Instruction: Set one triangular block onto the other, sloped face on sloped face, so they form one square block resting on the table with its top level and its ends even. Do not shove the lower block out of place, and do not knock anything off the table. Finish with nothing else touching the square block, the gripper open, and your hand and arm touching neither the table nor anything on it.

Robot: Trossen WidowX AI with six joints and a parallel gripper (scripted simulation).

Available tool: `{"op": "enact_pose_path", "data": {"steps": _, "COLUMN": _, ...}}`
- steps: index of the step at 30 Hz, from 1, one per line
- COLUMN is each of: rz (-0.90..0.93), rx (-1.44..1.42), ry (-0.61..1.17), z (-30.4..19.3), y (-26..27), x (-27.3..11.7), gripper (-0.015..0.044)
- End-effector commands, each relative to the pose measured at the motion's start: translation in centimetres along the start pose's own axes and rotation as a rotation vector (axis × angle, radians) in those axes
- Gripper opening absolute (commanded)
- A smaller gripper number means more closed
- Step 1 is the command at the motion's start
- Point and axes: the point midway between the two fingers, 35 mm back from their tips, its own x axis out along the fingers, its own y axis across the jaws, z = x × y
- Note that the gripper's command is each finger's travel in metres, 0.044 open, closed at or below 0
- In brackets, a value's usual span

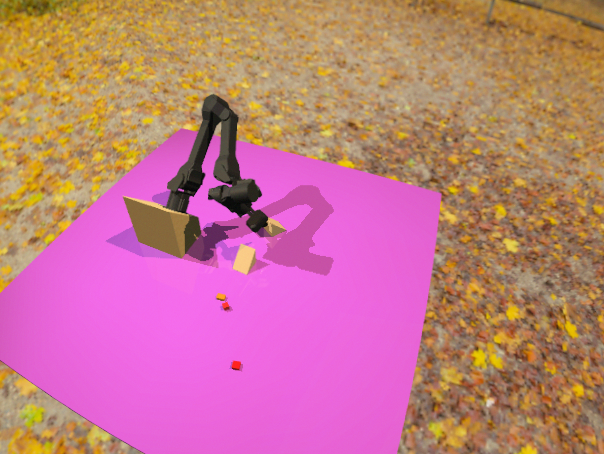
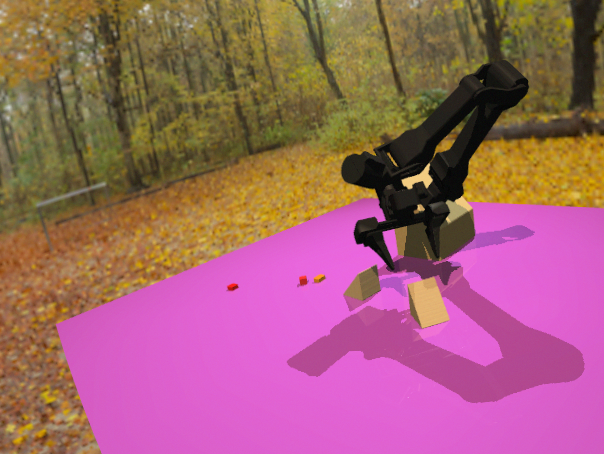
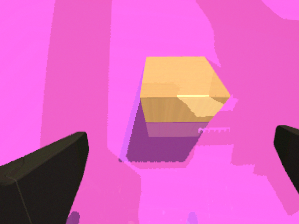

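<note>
Two light wooden triangular blocks stand apart on the magenta table point(image 1: 320, 350) point(image 2: 200, 350). One block point(image 1: 244, 259) point(image 2: 363, 284) is nearer the small coloured pieces. The other block point(image 1: 276, 228) point(image 2: 428, 302) is partly hidden by the gripper in the top view. My gripper point(image 2: 415, 263) point(image 3: 182, 138) is open and empty, above the table on the big wooden block's side of the two blocks. One triangular block point(image 3: 174, 84) lies beyond the fingertips in the wrist view, between their lines; I cannot tell which one.
A big wooden block with a sloped side point(image 1: 160, 227) point(image 2: 460, 225) stands beside the arm's base. Two small red pieces point(image 1: 225, 306) point(image 1: 236, 365) point(image 2: 303, 281) point(image 2: 232, 287) and an orange piece point(image 1: 221, 297) point(image 2: 319, 278) lie on the table.
</note>
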Motion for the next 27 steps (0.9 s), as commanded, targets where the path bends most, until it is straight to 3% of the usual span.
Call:
{"op": "enact_pose_path", "data": {"steps": 1, "rz": -0.006, "rx": 0.026, "ry": -0.031, "z": -0.2, "y": 0.1, "x": -0.6, "gripper": 0.0440}}
{"op": "enact_pose_path", "data": {"steps": 27, "rz": -0.006, "rx": 0.024, "ry": 0.044, "z": -1.4, "y": -1.0, "x": 1.8, "gripper": 0.0440}}
